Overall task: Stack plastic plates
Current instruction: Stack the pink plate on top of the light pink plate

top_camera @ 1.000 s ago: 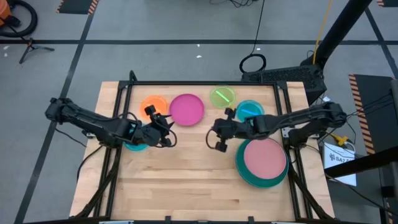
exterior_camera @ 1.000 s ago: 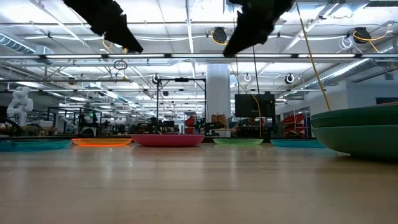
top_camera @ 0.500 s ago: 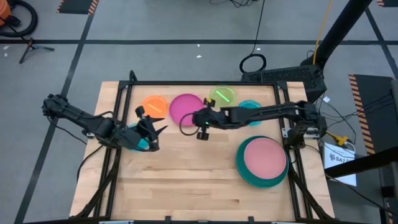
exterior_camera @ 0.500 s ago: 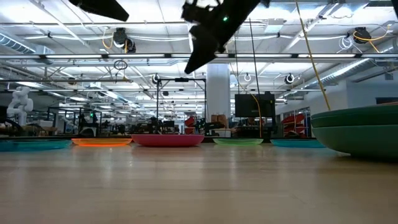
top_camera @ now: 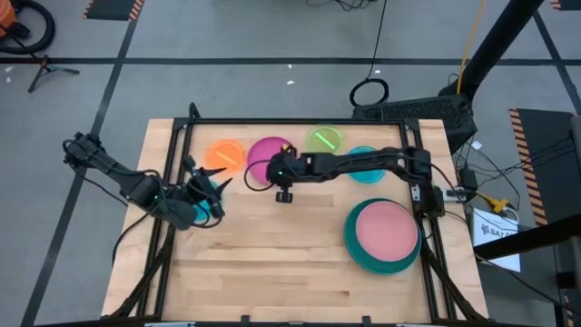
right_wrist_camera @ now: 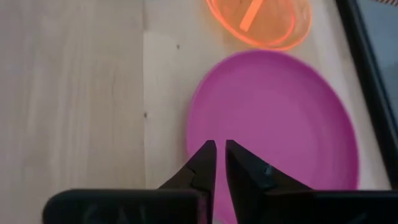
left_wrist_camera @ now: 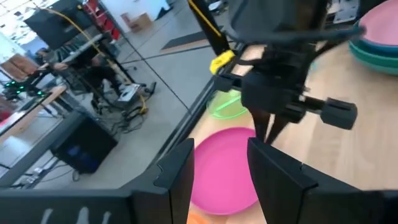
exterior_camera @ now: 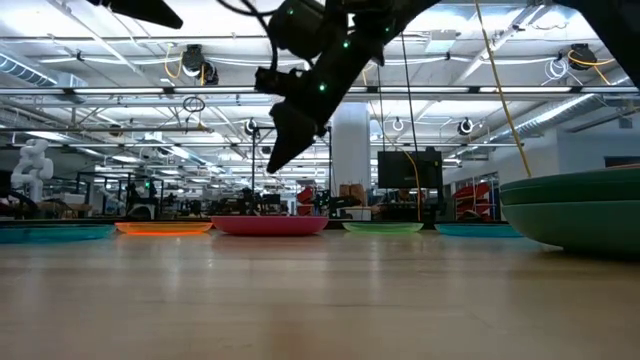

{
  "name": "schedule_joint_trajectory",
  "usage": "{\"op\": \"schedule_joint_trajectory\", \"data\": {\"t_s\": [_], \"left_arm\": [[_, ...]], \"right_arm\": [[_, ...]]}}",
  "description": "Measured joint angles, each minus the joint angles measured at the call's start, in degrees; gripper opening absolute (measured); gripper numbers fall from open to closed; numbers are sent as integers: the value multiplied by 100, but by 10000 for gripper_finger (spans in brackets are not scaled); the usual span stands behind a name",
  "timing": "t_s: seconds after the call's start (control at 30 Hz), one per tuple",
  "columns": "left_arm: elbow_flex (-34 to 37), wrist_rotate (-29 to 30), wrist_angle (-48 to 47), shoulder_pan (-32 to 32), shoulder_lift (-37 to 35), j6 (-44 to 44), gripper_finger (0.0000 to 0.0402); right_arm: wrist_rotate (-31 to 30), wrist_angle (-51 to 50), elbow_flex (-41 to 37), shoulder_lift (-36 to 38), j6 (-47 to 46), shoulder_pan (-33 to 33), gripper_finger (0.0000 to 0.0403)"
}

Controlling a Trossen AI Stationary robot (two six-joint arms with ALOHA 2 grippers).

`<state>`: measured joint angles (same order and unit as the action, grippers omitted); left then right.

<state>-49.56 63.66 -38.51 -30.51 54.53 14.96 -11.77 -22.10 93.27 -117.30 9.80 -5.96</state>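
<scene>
1. The right gripper [right_wrist_camera: 219, 163] hung above the near edge of the magenta plate [top_camera: 269, 156] at the back of the table [top_camera: 272, 263], its fingers nearly together with only a slit between them and nothing held

2. The left gripper [left_wrist_camera: 221, 171] hovered by the table's left side, above a teal plate [top_camera: 211, 209] that was mostly hidden under it; its fingers stood partly apart and empty, pointing toward the magenta plate and the right arm

3. The other plates lay flat along the back: an orange plate [top_camera: 222, 151] just left of the magenta one, a lime plate [top_camera: 324, 139] to its right, a light-blue plate [top_camera: 366, 162] beyond that under the right arm

4. The stack [top_camera: 383, 238] so far sat at the right front: a pink plate on a dark-green plate, well apart from the rest

5. The step in hand looked like the reach for the magenta plate, not yet touched

6. The next move likely called for the right fingers to spread, drop astride the rim at the near edge, pinch it, then lift and carry the plate to the stack; a glossy, shallow rim might slip from a thin pinch
</scene>
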Motion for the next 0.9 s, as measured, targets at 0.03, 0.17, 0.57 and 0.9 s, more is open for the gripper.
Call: {"op": "schedule_joint_trajectory", "data": {"t_s": [0.03,0.17,0.57,0.9], "left_arm": [[0,39,-63,-14,-1,67,154],[0,155,-252,-39,-28,237,154],[0,152,-326,-37,-23,309,154],[0,150,-344,-32,-23,333,154]], "right_arm": [[0,6,0,-51,-5,-11,37],[-2,100,0,-240,-195,-47,77],[1,281,0,-812,-483,-47,205],[5,384,0,-1027,-522,-106,201]]}}
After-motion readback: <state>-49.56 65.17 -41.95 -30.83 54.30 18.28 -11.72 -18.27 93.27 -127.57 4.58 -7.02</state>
